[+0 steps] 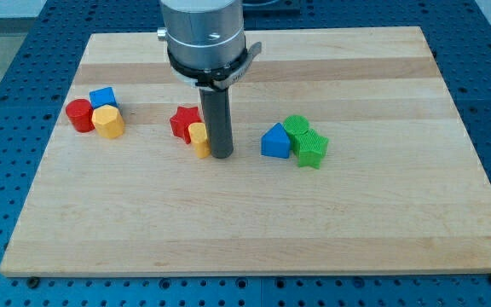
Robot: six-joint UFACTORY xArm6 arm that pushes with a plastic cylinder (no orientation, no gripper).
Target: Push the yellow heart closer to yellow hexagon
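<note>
Tip [221, 155] touching yellow heart's [199, 136] right side, yellow hexagon [108, 122] well left, bare board [254, 222] between, no fingers fitted.

Bright, even light falls from overhead across the wooden board [245, 213], with no harsh hotspots on the pale grain. Shadows are short and soft: a faint dark smudge sits at the foot of the rod near my tip [221, 155], and small ones hug the blocks. The metal collar [201, 34] above the rod carries a mild sheen. Focus is sharp across the whole board, edges stay straight, and the blue perforated table [7, 51] around it looks slightly darker.
</note>
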